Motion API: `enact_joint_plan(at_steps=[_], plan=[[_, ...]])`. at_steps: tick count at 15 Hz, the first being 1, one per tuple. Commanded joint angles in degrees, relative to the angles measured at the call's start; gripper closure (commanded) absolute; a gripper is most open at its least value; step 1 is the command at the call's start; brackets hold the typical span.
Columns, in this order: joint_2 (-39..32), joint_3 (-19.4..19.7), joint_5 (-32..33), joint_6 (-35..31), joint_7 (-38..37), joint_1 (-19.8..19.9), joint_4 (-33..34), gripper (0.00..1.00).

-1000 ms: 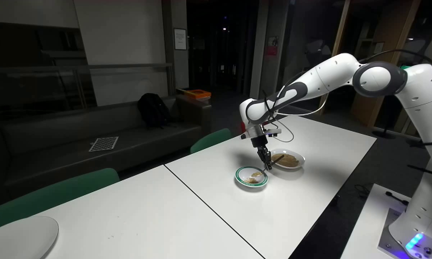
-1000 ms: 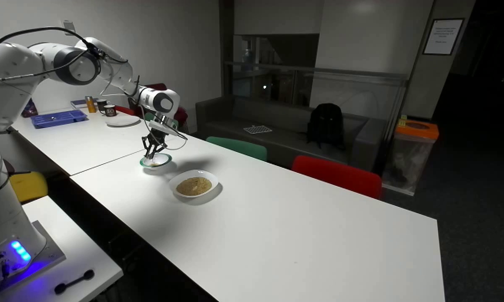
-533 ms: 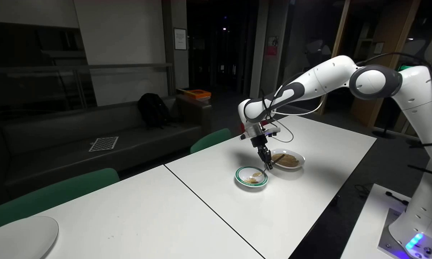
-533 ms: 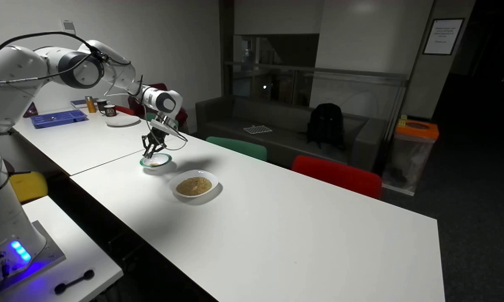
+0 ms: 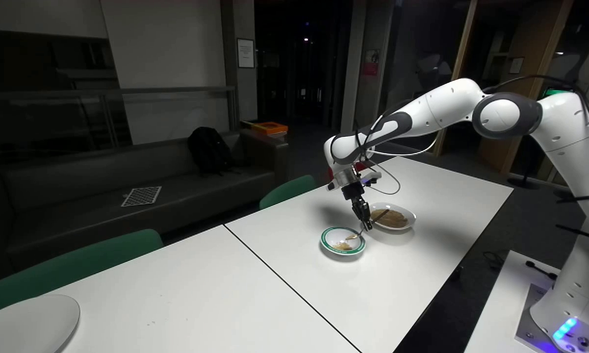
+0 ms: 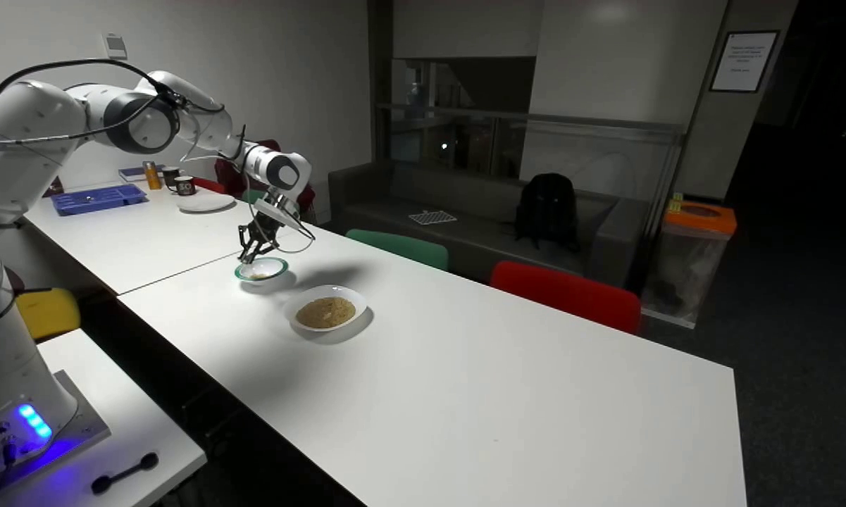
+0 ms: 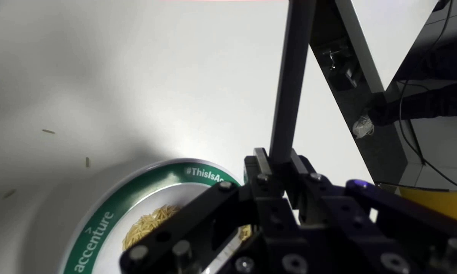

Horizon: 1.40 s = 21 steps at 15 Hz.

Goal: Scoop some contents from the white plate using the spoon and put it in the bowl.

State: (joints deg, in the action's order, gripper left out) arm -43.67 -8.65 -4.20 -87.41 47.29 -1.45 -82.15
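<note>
My gripper [image 5: 367, 225] is shut on the dark handle of the spoon [image 5: 381, 215]. The handle rises from the fingertips [image 7: 279, 158] in the wrist view, with the spoon [image 7: 293, 76] reaching the top edge. The spoon's pale head is over the inside of the green-rimmed bowl [image 5: 341, 252] and looks tilted. Tan grains [image 7: 146, 226] lie in the bowl [image 7: 144, 190]. The gripper [image 6: 247, 259] is just above the bowl [image 6: 275, 261] in the other view. The white plate [image 6: 358, 301] holds a wide tan-brown patch of contents [image 6: 324, 314]; the plate [image 5: 411, 215] stands behind the gripper.
A few loose grains [image 7: 48, 131] lie on the table beside the bowl. A large pale plate [image 6: 206, 203], mugs [image 6: 184, 185] and a blue tray [image 6: 98, 199] stand at the table's far end. Green and red chairs [image 6: 567, 296] line one edge.
The spoon's head has turned over the bowl and looks narrower, with less food visible on it. The arm's elbow has sunk slightly; the gripper has barely moved. Bowl and plate have not moved.
</note>
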Motion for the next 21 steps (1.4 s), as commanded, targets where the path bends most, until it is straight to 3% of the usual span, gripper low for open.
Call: enact_joint_plan(at_steps=[1,21], plan=[[-1.9,-0.7,-1.8,5.2,-1.7,0.9,4.0,0.97],[-9.3,-1.1,-7.0,19.2,-3.0,2.4,15.3,0.97]])
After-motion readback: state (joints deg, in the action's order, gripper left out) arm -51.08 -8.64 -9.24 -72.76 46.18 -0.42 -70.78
